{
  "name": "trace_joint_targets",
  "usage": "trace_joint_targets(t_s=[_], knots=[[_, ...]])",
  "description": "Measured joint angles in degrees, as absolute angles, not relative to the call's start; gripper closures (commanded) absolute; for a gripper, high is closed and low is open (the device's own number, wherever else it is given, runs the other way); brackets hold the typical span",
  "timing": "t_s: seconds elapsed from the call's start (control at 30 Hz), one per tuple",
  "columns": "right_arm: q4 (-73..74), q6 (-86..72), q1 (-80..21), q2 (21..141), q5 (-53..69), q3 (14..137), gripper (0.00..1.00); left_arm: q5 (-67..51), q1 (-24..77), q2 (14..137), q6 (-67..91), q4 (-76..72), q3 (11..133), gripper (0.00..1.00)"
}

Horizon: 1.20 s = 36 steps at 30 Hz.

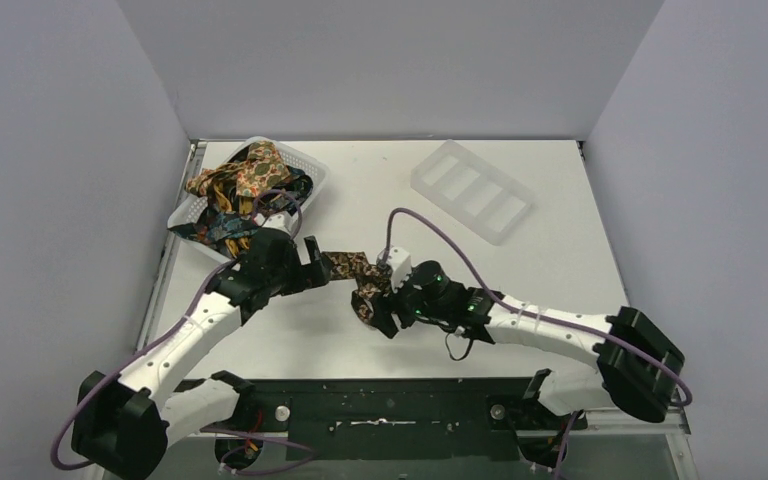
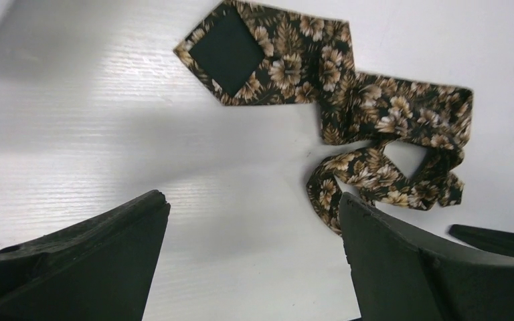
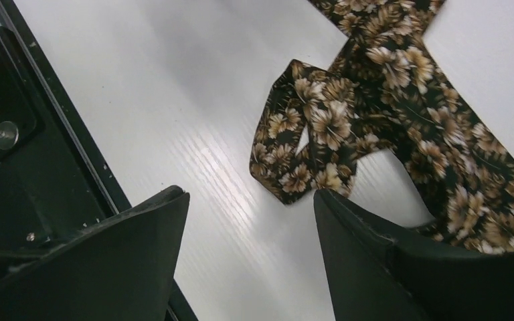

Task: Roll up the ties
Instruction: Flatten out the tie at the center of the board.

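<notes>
From above, the dark brown floral tie [image 1: 353, 267] lies crumpled mid-worktop [image 1: 570, 255], between the left end effector [image 1: 313, 263] and the right end effector [image 1: 382, 306]. At the far left a white basket [image 1: 312, 171] holds a heap of other ties [image 1: 250, 178]; a clear compartment tray [image 1: 471, 190] sits well apart at the far right.

In the left wrist view, the fingers [image 2: 100, 261] stand wide apart with only bare worktop between them. The tie's pointed end lies lining up beyond them, and its looped part reaches the right finger's tip.

In the right wrist view, the fingers [image 3: 401, 267] are apart, gripping nothing. The tie's folds run behind the right finger. A black base plate [image 3: 30, 167] borders the left.
</notes>
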<state>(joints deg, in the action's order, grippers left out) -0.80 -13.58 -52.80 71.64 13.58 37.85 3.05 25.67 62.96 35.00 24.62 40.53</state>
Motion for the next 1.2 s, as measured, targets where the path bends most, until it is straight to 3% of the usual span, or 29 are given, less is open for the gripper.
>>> trace_joint_targets(t_s=[0.27,0.6,0.67,0.77,0.87,0.97,1.2], knots=[[-0.7,-12.6,-59.0,88.8,8.9,46.1,0.38,10.0,24.6,51.5,37.5,28.3,40.5,0.03],[5.1,-10.9,-59.4,95.6,4.2,50.9,0.49,12.0,24.2,48.7,37.9,32.0,40.5,0.03],[5.7,-10.5,-59.5,97.0,4.0,51.5,0.57,12.0,24.2,48.9,37.9,32.1,40.5,0.03],[6.5,-9.6,-60.1,98.0,3.0,52.2,0.66,12.0,24.2,49.2,37.9,32.1,40.5,0.03],[7.7,-9.4,-60.8,98.8,1.3,53.3,0.83,12.0,24.1,49.4,37.8,32.1,40.3,0.03],[9.0,-9.6,-60.9,98.9,0.2,54.0,0.91,12.0,23.8,50.7,37.6,31.9,39.7,0.03],[13.7,-12.2,-60.1,91.7,1.5,56.2,0.91,10.6,18.0,59.9,34.8,28.1,39.1,0.03]])
